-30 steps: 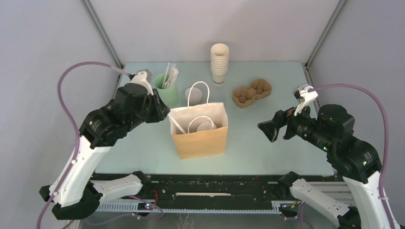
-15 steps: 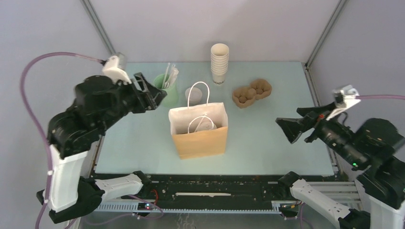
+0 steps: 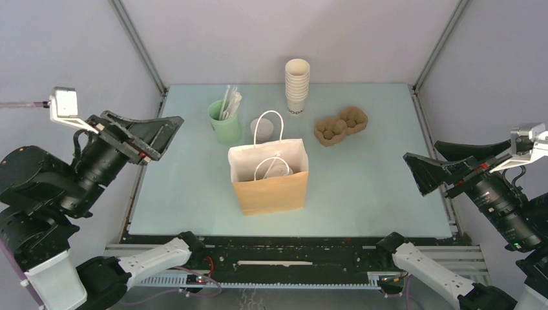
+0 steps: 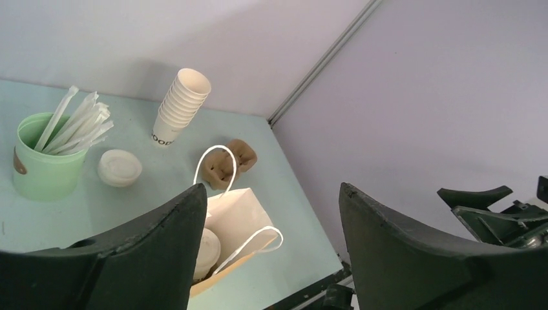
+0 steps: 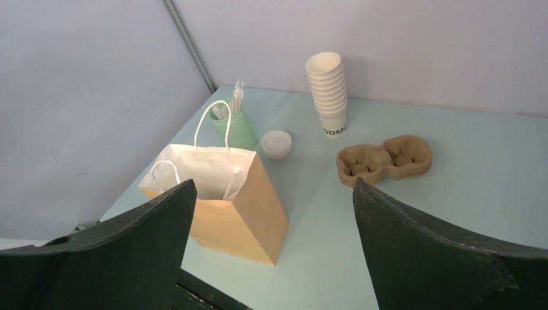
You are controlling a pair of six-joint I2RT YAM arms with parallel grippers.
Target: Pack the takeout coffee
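two grippers: both were empty, and nothing lay between the fingers of either one.
left gripper (image 3: 169,137): its fingers stood wide apart and held nothing. it hung above the left edge of the table (image 3: 362,187).
right gripper (image 3: 421,151): its fingers were spread fully and also held nothing. it hung near the right edge.
takeout coffee (image 3: 278,170): it sat inside the paper bag (image 3: 271,190), and its white lid showed through the open mouth. it was ahead of the left fingers and lower, well apart from them, and about midway between the two pairs of fingertips.
paper bag: it stood upright with the mouth open and both handles raised. it was in front of both grippers and below them, and no finger touched it.
done: the cup was in the bag, so i judged that the main step was finished.
left: little, as far as i could judge. the bag was not closed, and i could not tell whether the task asked for that.
other things: the stack of cups (image 3: 297,87), the green cup (image 3: 223,126) with straws, a loose white lid (image 3: 259,127) and the cup carrier (image 3: 341,126) all stood beyond the bag, far from every finger.
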